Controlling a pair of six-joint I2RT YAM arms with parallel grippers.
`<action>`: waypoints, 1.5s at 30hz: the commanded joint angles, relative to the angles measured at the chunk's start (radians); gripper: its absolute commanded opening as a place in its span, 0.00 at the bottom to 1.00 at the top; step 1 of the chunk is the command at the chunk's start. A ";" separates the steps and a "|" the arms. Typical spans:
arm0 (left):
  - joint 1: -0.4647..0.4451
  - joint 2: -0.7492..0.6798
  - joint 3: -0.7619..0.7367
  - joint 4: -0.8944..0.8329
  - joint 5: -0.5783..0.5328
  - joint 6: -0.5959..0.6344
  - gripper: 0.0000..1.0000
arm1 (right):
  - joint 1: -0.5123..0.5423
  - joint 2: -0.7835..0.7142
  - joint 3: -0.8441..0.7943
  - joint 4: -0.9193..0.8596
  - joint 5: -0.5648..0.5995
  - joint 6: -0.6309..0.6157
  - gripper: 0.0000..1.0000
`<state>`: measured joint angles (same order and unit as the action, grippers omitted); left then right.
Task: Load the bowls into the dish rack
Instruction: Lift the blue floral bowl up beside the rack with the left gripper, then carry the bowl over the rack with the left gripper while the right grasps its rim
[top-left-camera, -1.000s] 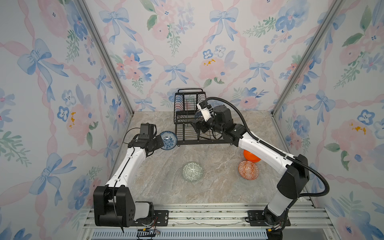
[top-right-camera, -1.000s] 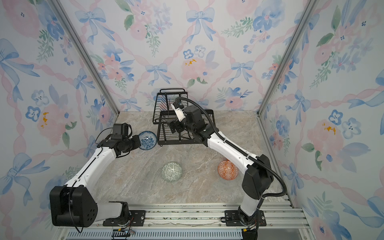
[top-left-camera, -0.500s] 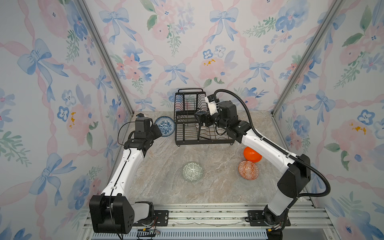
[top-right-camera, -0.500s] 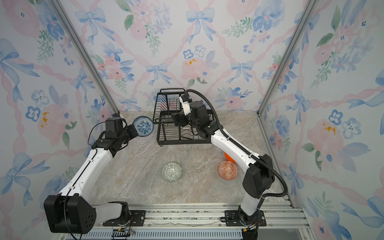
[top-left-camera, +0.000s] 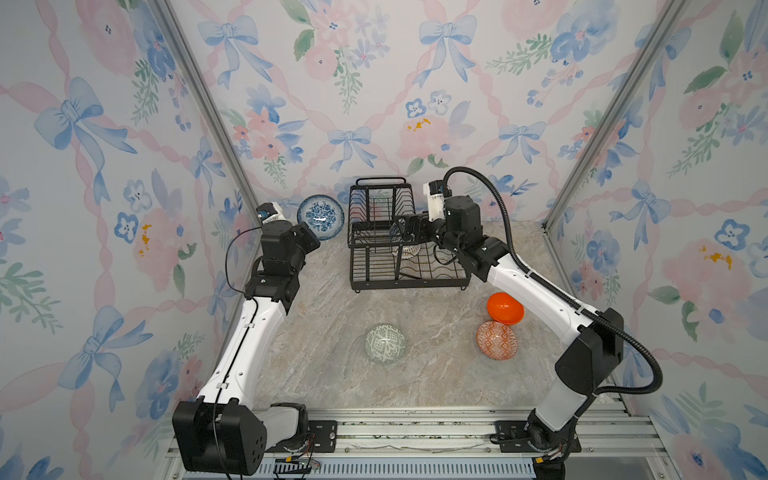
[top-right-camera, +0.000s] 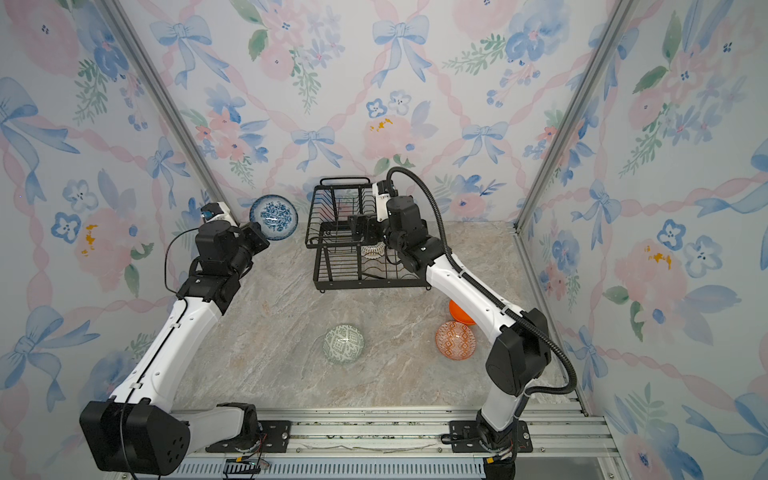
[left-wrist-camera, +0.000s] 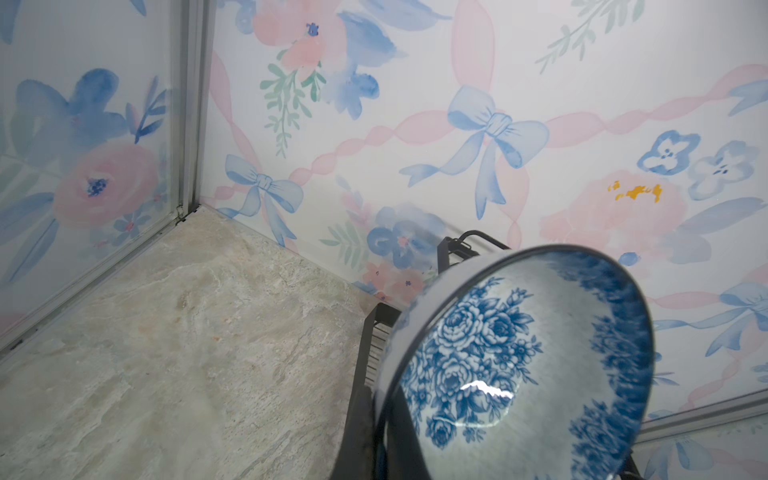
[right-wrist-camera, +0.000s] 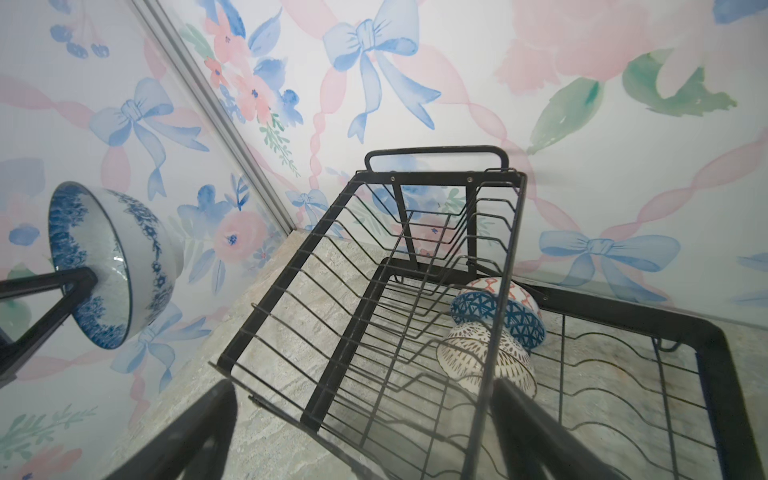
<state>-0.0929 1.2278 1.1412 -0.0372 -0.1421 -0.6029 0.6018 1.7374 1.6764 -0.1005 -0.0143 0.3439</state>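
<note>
My left gripper (top-left-camera: 311, 240) (left-wrist-camera: 376, 432) is shut on the rim of the blue-white floral bowl (top-left-camera: 320, 217) (top-right-camera: 273, 217) (left-wrist-camera: 519, 365) (right-wrist-camera: 108, 266). It holds the bowl on edge in the air, left of the black dish rack (top-left-camera: 376, 208) (top-right-camera: 340, 208) (right-wrist-camera: 374, 266). My right gripper (top-left-camera: 409, 230) (right-wrist-camera: 361, 415) is open, its jaws near the upper basket's rim. A dark-blue geometric bowl (right-wrist-camera: 511, 316) lies in the lower tray beside one other patterned bowl. The green-white bowl (top-left-camera: 385, 344), orange-white bowl (top-left-camera: 496, 340) and plain orange bowl (top-left-camera: 505, 307) sit on the table.
The rack stands against the back wall with its lower tray (top-left-camera: 415, 282) facing forward. Floral walls close in the marble table (top-left-camera: 324, 374) on the left, back and right. A metal rail (top-left-camera: 415, 432) runs along the front edge.
My left arm has lifted the floral bowl up and back, from beside the lower tray to the height of the upper basket. My right arm has shifted slightly right and back.
</note>
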 joint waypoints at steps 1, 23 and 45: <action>-0.058 -0.015 -0.007 0.236 -0.086 0.033 0.00 | -0.030 0.008 0.080 0.028 0.012 0.156 0.97; -0.230 0.257 0.148 0.509 -0.214 0.197 0.00 | 0.016 0.124 0.275 0.246 0.009 0.637 0.97; -0.366 0.423 0.263 0.582 -0.261 0.384 0.00 | 0.072 0.203 0.343 0.250 0.080 0.901 0.99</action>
<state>-0.4477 1.6394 1.3666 0.4545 -0.3813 -0.2562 0.6640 1.9251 1.9751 0.1497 0.0364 1.2125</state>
